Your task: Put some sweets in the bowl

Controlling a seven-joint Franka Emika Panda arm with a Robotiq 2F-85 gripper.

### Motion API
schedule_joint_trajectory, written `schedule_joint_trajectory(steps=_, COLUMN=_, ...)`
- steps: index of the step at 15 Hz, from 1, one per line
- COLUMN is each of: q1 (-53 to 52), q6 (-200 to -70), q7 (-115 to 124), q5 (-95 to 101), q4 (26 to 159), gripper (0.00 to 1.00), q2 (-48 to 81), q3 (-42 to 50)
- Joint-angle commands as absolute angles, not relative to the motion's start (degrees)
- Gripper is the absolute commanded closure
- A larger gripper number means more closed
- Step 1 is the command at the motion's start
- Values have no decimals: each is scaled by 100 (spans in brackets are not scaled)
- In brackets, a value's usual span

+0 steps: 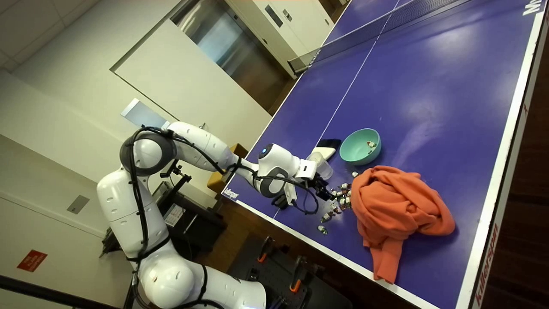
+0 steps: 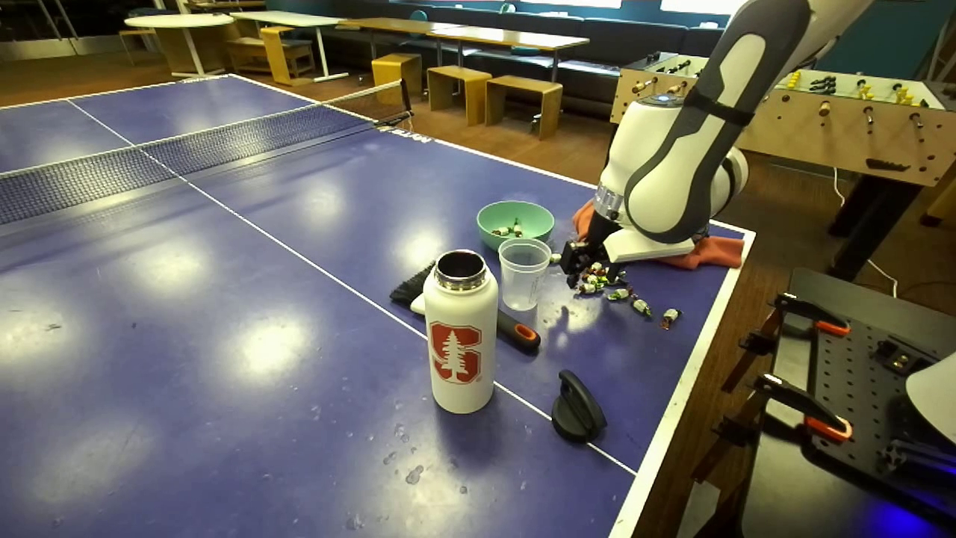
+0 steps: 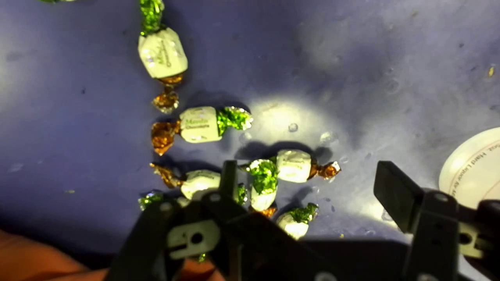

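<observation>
Gripper [image 3: 306, 177], wrist view: my two fingers stand spread, a wide gap between their tips.
Sweets [image 3: 201, 125], wrist view: wrapped, with green and brown twisted ends, lying on the blue table [image 3: 332, 78]; some show in my finger gap, others are partly hidden by the finger at picture left.
Orange cloth [image 3: 35, 257], wrist view: lower left corner, partly behind that finger.
Bowl [image 1: 352, 148], in an exterior view: green, upright on the table, a few sweets inside.
Loose sweets [image 1: 342, 198], same view: scattered near my fingertips, beside the orange cloth; whether any touch it, I cannot tell.
Arm [image 1: 201, 138], same view: mine, white, reaching over the table edge.
Clear cup [image 2: 525, 280], in an exterior view: upright, near the bowl.
Bottle [image 2: 463, 392], same view: white with a red emblem, upright, steel rim showing.
Black lid [image 2: 579, 411], same view: on the table, near the bottle.
Brush [image 2: 517, 332], same view: lying on the table, partly hidden by the bottle.
</observation>
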State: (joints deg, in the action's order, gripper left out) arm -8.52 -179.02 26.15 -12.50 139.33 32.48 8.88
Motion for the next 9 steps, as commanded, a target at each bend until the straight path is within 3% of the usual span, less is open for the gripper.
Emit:
schedule_joint_trajectory(steps=1, q1=-945, q6=-17882, q7=2593, q5=-1457, q4=13723, gripper=11, q2=3462, q3=932)
schedule_joint_trajectory(steps=4, q1=-946, q6=-17880, q7=2595, q5=-1491, q4=13640, gripper=12, q2=3574, q3=949)
schedule_joint_trajectory(steps=5, q1=-954, q6=-17887, q7=2603, q5=-1506, q4=13613, gripper=18, q2=3613, q3=961)
schedule_joint_trajectory(steps=6, q1=-954, q6=-17888, q7=2602, q5=-1521, q4=13596, gripper=35, q2=3636, q3=965)
schedule_joint_trajectory(steps=9, q1=-975, q6=-17901, q7=2610, q5=-1561, q4=13556, gripper=55, q2=3693, q3=988)
